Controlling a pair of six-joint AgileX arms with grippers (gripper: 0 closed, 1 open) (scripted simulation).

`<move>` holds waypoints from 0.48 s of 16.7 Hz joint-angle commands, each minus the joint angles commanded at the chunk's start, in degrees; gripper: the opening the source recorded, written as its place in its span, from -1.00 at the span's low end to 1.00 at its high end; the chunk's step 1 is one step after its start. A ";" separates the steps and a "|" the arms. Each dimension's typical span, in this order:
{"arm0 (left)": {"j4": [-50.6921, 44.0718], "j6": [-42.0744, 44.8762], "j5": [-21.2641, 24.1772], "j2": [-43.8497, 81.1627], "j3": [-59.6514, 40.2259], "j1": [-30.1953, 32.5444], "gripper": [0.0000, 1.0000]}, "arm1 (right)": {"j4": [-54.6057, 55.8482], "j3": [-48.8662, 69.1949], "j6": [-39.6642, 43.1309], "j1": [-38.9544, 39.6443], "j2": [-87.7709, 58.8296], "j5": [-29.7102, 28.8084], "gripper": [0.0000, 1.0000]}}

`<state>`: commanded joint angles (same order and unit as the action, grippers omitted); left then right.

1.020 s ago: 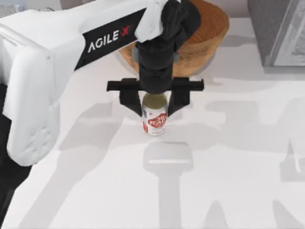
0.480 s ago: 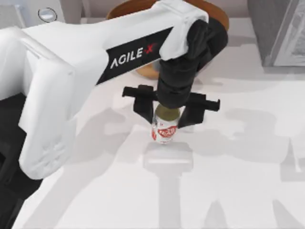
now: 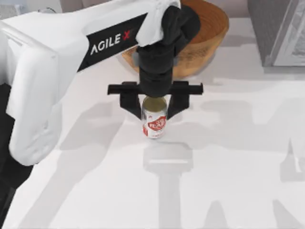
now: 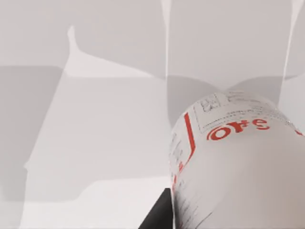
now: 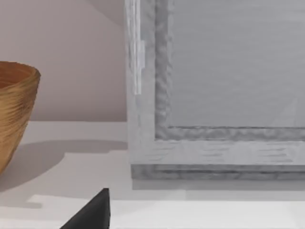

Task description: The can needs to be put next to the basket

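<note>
Left gripper (image 3: 155, 106): over the table's middle, pointing down, black fingers (image 3: 129, 102) on either side of the can, clamped on it near its top.
Can (image 3: 154, 118): upright between those fingers, pale gold top just under the black wrist, red label patch facing the top view's lower edge; base at or just above the white table (image 3: 228, 157), contact not clear.
Can in left wrist view (image 4: 238, 162): very close, white side with red lettering and small print, one dark finger edge (image 4: 159, 214) beside it.
Basket (image 3: 205, 36): orange-brown wicker, at the far side of the table, partly hidden by the left arm; near the can but apart from it.
Basket in right wrist view (image 5: 14, 109): rim and wall at one edge, resting on the table.
Grey framed panel (image 5: 214, 95): upright on the table, near the far right corner.
Right gripper: cannot tell whether apart or together; a dark tip (image 5: 93, 212) in the right wrist view.
</note>
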<state>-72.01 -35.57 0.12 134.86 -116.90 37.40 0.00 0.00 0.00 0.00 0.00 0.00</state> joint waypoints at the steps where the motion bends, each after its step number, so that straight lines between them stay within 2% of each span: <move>1: 0.00 -0.02 0.02 -0.01 -0.01 -0.02 -1.00 | 0.00 0.00 0.00 0.00 0.00 0.00 1.00; 4: 0.00 -0.02 0.02 -0.01 -0.01 -0.02 -1.00 | 0.00 0.00 0.00 0.00 0.00 0.00 1.00; 8: 0.00 -0.02 0.02 -0.01 -0.01 -0.02 -0.40 | 0.00 0.00 0.00 0.00 0.00 0.00 1.00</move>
<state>-72.02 -35.59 0.14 134.85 -116.91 37.38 0.00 0.00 0.00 0.00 0.00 0.00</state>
